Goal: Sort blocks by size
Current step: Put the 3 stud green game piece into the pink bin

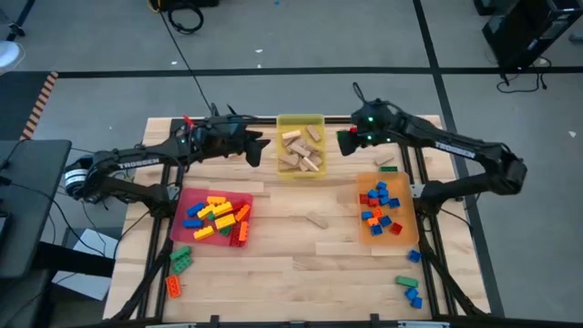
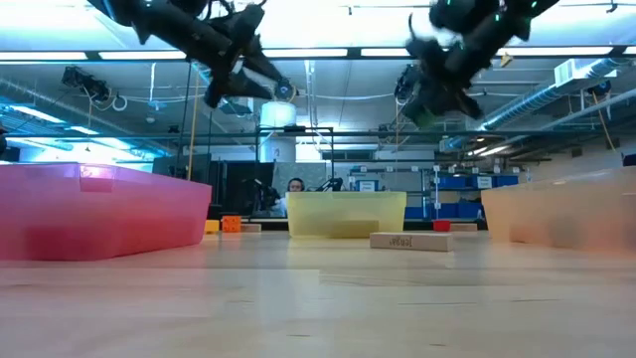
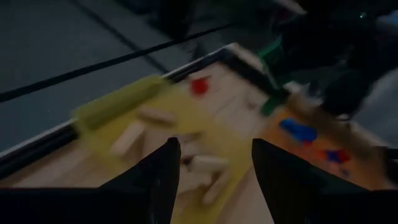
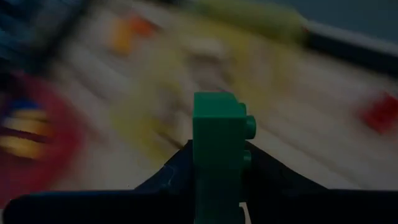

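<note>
1. My right gripper (image 4: 217,168) hangs high beside the yellow tray (image 1: 301,121), fingers clamped on a green brick (image 4: 216,152).
2. My left gripper (image 3: 211,180) hovers at that tray's other side, fingers apart, empty.
3. Wooden blocks (image 1: 301,149) fill the yellow tray; one (image 1: 316,220) lies loose mid-table.

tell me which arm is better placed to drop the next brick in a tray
Right. The right gripper is already shut on a green brick, raised beside the yellow tray. The left gripper hangs open and empty at that tray's other side.
</note>
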You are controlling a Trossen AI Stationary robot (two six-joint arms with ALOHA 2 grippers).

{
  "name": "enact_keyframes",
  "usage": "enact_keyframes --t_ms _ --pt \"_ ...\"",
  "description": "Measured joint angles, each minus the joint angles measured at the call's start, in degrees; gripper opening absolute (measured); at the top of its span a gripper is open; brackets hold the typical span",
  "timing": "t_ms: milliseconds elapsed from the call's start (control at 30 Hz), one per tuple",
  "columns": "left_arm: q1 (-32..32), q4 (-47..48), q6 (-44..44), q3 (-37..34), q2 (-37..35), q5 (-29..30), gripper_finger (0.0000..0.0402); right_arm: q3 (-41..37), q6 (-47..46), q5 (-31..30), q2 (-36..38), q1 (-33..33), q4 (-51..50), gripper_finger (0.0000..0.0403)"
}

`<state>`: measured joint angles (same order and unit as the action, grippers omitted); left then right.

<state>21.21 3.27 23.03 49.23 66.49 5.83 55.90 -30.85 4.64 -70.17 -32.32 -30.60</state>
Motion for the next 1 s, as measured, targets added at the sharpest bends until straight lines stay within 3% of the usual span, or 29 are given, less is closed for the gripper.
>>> enact_keyframes --t_ms 167,300,600,1000 --pt "-1.0 -14.1 2.5 0.0 3.2 -8.7 0.0206 0.0 -0.2 1.6 1.4 5.4 15.8 0.0103" --pt "-3.8 -24.9 2.1 0.0 7.1 -10.3 0.0206 0.0 1.1 4.6 1.0 8.1 25.1 0.0103" --pt "-8.9 -43.0 4.3 0.1 17.2 -9.8 0.0206 0.0 3.9 10.0 1.1 11.1 28.7 0.0103" --pt "-10.6 -43.3 1.3 9.7 26.3 -10.3 0.0202 0.0 8.1 13.0 1.2 14.7 28.3 0.0103"
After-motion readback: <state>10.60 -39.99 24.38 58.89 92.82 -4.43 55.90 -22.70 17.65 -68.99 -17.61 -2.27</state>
